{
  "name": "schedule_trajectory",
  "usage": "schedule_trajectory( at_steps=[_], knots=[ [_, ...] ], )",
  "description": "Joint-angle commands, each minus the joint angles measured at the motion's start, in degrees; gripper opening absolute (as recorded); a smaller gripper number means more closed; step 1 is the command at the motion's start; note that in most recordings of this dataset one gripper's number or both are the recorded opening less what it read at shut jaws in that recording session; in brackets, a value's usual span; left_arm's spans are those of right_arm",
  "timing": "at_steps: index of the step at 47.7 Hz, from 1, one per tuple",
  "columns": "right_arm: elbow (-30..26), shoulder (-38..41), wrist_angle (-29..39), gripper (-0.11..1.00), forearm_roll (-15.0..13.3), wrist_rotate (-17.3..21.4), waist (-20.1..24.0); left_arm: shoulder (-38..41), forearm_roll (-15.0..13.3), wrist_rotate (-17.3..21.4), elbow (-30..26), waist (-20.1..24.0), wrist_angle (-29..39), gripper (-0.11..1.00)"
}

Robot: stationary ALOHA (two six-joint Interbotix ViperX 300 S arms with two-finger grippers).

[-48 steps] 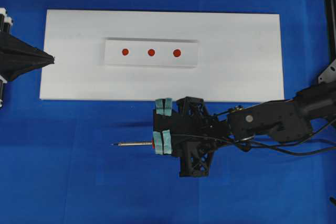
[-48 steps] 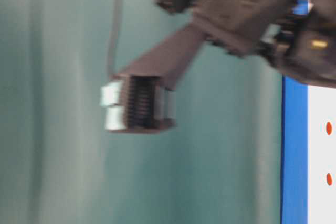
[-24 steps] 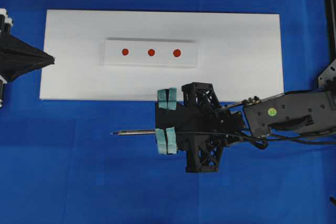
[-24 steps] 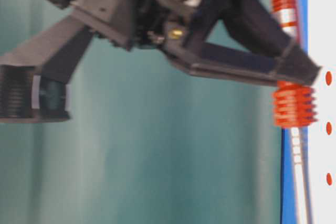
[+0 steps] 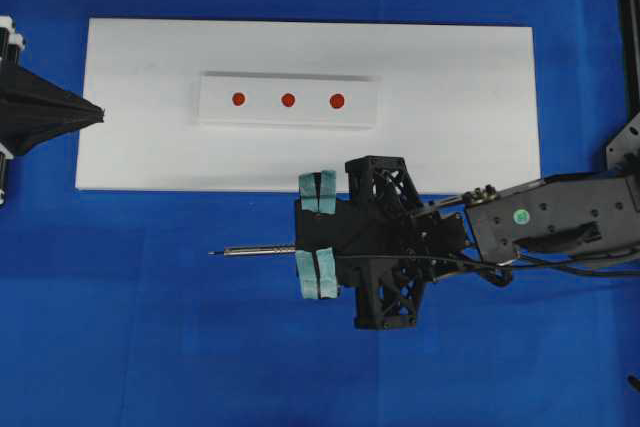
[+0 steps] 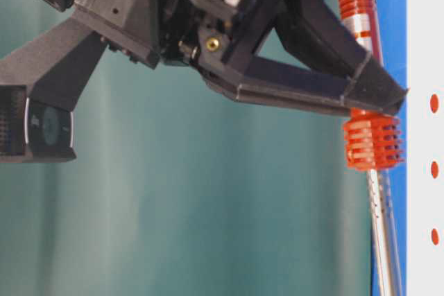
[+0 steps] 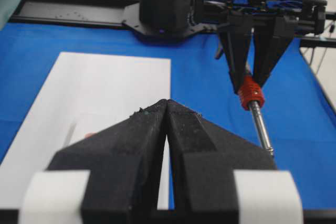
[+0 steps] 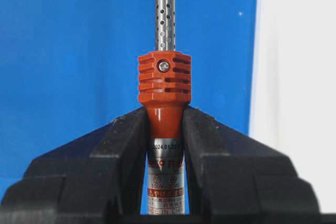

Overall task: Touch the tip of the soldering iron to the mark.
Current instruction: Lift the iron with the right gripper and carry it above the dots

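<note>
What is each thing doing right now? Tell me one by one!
soldering iron: gripped at its orange handle, lying level, tip over the blue cloth, off the board.
right gripper: jaws shut on the soldering iron.
left gripper: jaws shut, empty, at the board's end.
mark: untouched.
white board: flat on the blue cloth.

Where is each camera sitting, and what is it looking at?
Overhead: high up, looking straight down at the white board, the three dots and the right gripper holding the soldering iron.
Table-level: low down, turned sideways; the right gripper and iron fill it.
Left wrist: on the left arm, looking past its shut left gripper across the blue cloth.
Right wrist: on the right arm, looking along the gripped iron.
Shared: all four show the iron.
</note>
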Motion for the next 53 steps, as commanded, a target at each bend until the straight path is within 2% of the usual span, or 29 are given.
schedule_trajectory(
  at_steps=[1,8,22,36,44,53],
  knots=[
    [-0.88,-2.29,0.62,0.06,-1.14,-0.35,-1.58,0.35,0.09,-0.09,-0.53,-0.09,-0.26,0.0],
    [-0.7,-2.64,2.02,0.06,-2.55,-2.11,-4.83,0.35,0.09,-0.09,-0.53,-0.09,-0.26,0.0],
    [-1.05,-2.81,2.55,0.06,-2.64,-12.13,-12.83,0.26,0.09,-0.09,-0.53,-0.09,-0.26,0.0],
    [-1.23,-2.99,2.29,0.06,-2.64,-19.42,-19.16,0.35,0.09,-0.09,-0.35,-0.09,-0.26,0.0],
    [-1.49,-2.9,2.11,0.06,-2.46,-22.41,-21.88,0.35,0.09,-0.09,-0.35,-0.09,-0.26,0.0],
    [-1.58,-2.99,1.58,0.06,-2.37,-24.08,-23.73,0.35,0.09,0.0,-0.26,-0.09,-0.26,0.0]
  ],
)
